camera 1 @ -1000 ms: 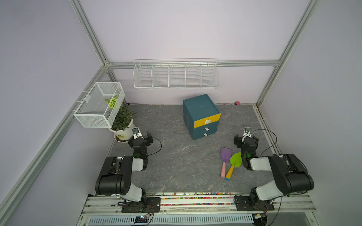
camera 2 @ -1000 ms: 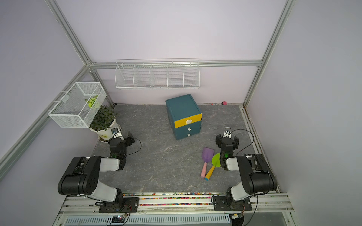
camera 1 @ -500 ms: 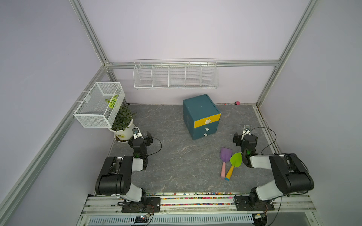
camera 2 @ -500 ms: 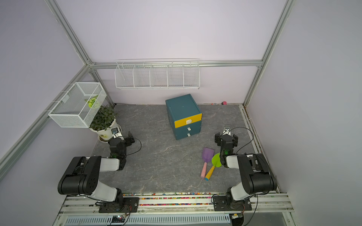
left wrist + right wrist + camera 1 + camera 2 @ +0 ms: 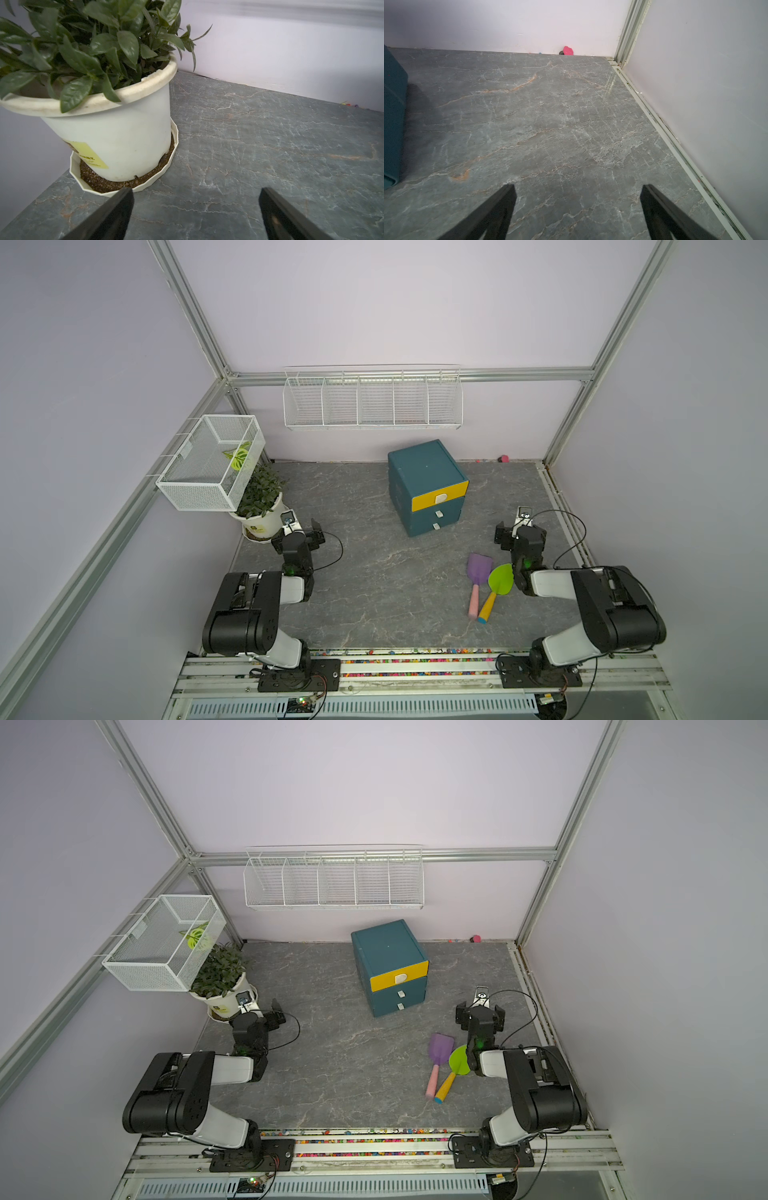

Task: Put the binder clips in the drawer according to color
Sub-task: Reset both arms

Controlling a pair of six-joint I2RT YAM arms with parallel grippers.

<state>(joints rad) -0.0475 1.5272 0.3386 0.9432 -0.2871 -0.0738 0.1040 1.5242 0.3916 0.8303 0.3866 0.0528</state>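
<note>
**Both hands released, drawers shut**

Grey marbled desk (image 5: 374,572) inside a lilac-walled frame. Long white wire rack (image 5: 372,406) hangs on the back wall. White mesh basket (image 5: 208,472) is hung on the left wall, with a leaf showing inside it.

Drawer cabinet (image 5: 424,472), dark teal, stands toward the back middle of the desk and is turned slightly. Its yellow top drawer (image 5: 439,499) and the two teal ones below sit flush with the front.

Potted plant (image 5: 259,506), in a white pot on a saucer, stands at the left edge under the basket.

Left hand (image 5: 300,526) sits low, just beside the pot. Its fingers (image 5: 116,207) are spread wide with only desk between them. Right hand (image 5: 515,526) is near the right rail. Its fingers (image 5: 496,207) are likewise parted and hold nothing.

Purple shovel (image 5: 478,572) and green shovel (image 5: 500,578) lie side by side beside the right arm.

Small pink item (image 5: 568,50) rests against the back wall near the right corner. It is too small to identify.
</note>
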